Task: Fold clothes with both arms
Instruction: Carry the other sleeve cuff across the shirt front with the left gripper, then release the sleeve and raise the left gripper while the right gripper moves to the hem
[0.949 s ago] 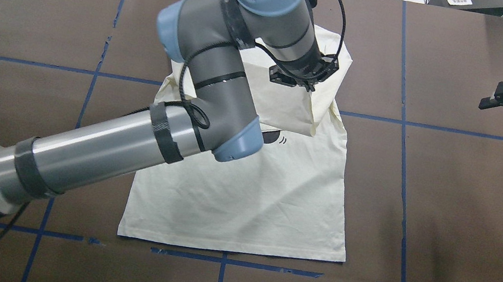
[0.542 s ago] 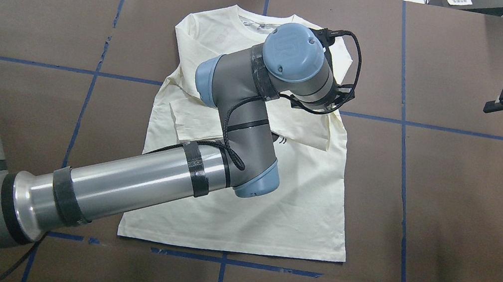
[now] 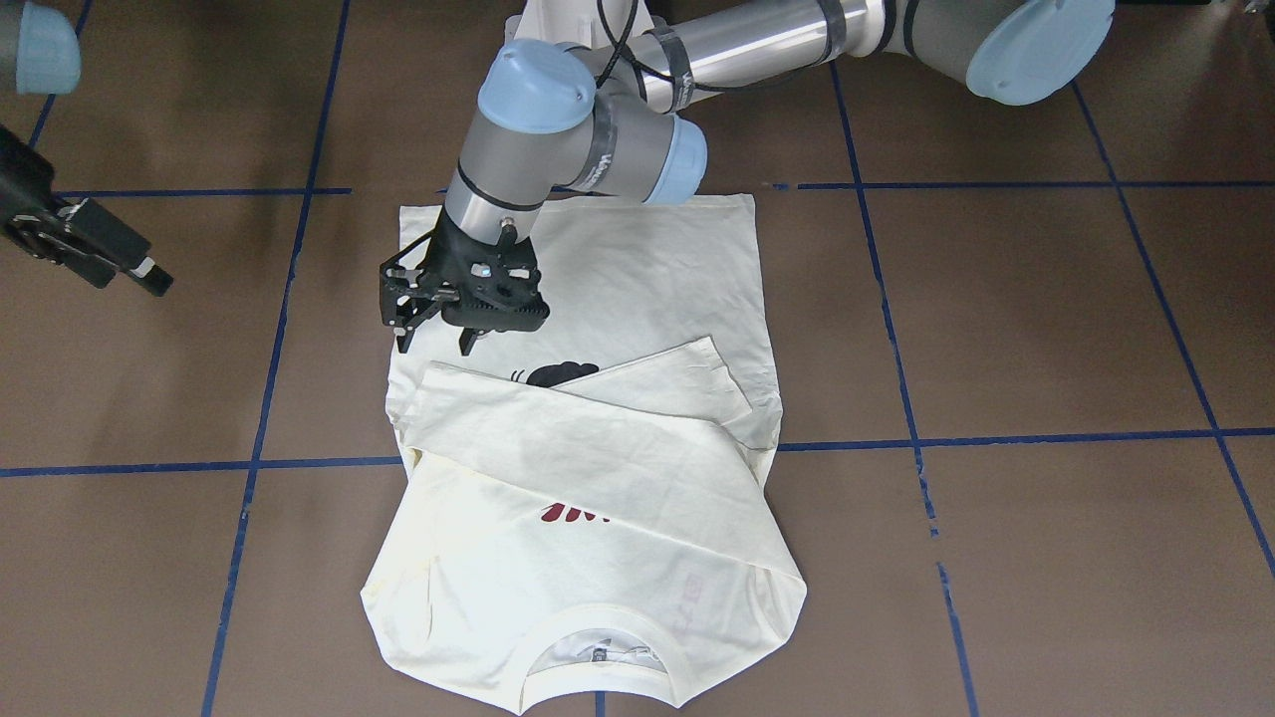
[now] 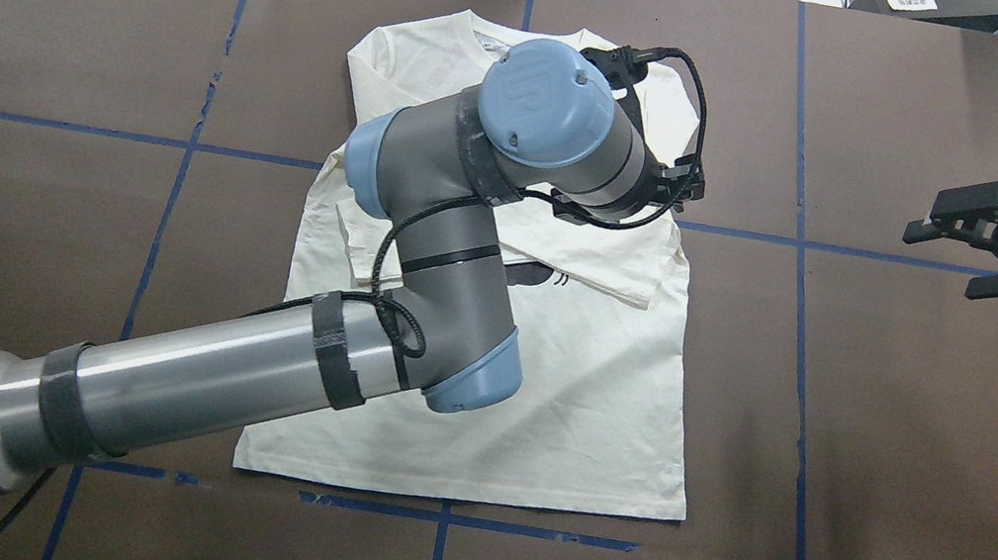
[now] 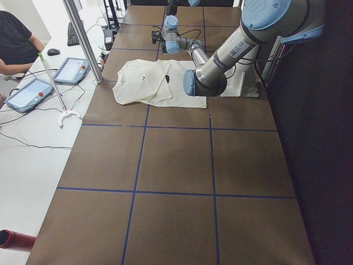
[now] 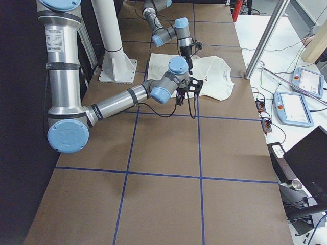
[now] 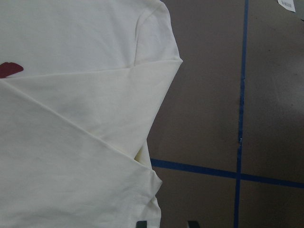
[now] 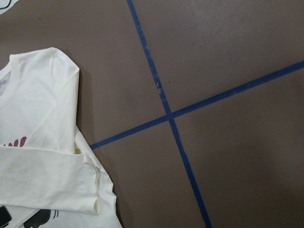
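shirt: the cream T-shirt (image 4: 558, 410) is lying flat, print side up, pretty much in the middle of the brown table (image 4: 934, 439). The collar (image 3: 598, 619) points away from the robot and the hem (image 4: 466, 485) is on the robot's side.
sleeves: both sleeves (image 3: 657, 376) are folded in and cross over the chest, so the whole thing reads as one tall rectangle.
print: mostly buried under the sleeves. Only a bit of the black cat (image 3: 560, 374) and a scrap of the dark red lettering (image 3: 573, 515) peek out.
left gripper: the left gripper (image 3: 435, 342) hangs just above the shirt, near the side edge where the top sleeve lies. Its fingers are spread apart with nothing between them. The wrist view shows the two fingertips (image 7: 192, 224) with a gap, right over the edge of the cloth.
left arm: the left arm (image 4: 244, 370) reaches across the lower half of the shirt, wrist bent down.
right gripper: the right gripper (image 4: 945, 259) is well off to the side over bare table, fingers spread too, holding nothing.
table: blue tape lines (image 4: 802, 418) make a grid on it.
background: a person (image 5: 14, 38) sits at the white desk next to the table.
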Controlling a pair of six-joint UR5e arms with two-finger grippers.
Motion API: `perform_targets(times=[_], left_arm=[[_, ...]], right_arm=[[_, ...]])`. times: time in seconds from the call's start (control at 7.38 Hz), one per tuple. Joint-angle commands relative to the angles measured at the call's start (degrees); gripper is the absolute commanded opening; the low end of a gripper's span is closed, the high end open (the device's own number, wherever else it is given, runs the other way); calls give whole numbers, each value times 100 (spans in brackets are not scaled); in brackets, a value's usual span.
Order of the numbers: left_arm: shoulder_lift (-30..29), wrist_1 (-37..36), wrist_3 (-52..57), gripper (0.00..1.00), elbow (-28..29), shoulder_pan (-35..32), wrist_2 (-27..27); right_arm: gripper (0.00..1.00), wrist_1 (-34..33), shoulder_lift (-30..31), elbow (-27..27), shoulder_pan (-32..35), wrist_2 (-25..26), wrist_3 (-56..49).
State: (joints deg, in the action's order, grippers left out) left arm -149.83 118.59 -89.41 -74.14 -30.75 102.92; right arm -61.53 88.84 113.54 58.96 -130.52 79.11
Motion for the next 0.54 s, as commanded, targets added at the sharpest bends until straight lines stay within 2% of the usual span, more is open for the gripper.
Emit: perform_targets(times=[0.0, 0.14, 0.27, 0.41], left_arm=[[1510, -644, 343, 74, -2104, -220, 270], [2075, -653, 624, 74, -2670, -526, 612], [2542, -662, 757, 71, -3128, -650, 859], [2764, -697, 759, 68, -3341, -773, 1088]], right_arm=[[100, 62, 53, 361, -1293, 1051, 1216], [100, 62, 80, 396, -2117, 1820, 1542], [100, 36, 194, 466, -3291, 3211, 1876], [94, -8, 195, 467, -4208, 4200, 2506]])
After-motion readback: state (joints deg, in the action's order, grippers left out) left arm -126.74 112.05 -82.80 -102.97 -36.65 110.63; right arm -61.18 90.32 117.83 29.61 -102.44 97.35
